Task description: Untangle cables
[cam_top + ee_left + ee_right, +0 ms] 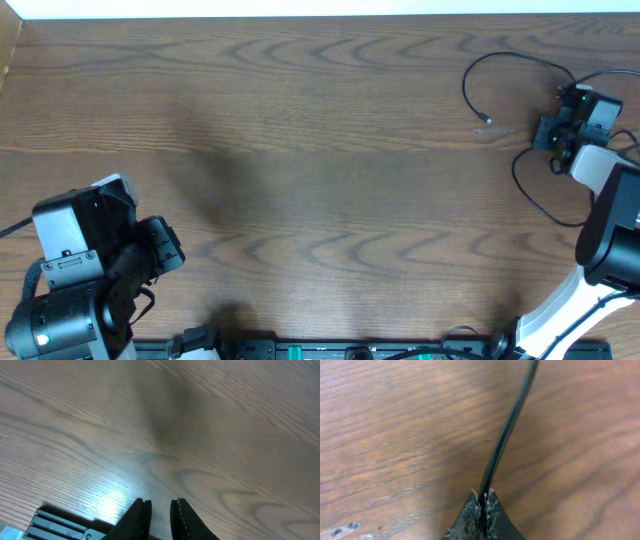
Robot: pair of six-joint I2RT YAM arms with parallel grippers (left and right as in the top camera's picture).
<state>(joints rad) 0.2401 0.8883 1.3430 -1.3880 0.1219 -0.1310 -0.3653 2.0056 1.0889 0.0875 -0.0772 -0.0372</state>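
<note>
A thin black cable (510, 53) lies in loose loops on the wooden table (320, 150) at the far right, and its small plug end (486, 120) rests on the wood. My right gripper (558, 140) is down among these loops. In the right wrist view that gripper (484, 497) is shut on the cable (505, 435), which runs up and away from the fingertips. At the near left stands my left gripper (168, 245), far from the cable. Its jaws (161, 505) are slightly apart with only bare wood between them.
A second stretch of the cable (535, 200) curves toward the right arm's white link (610, 170). A metal rail (60, 522) runs along the table's near edge below the left gripper.
</note>
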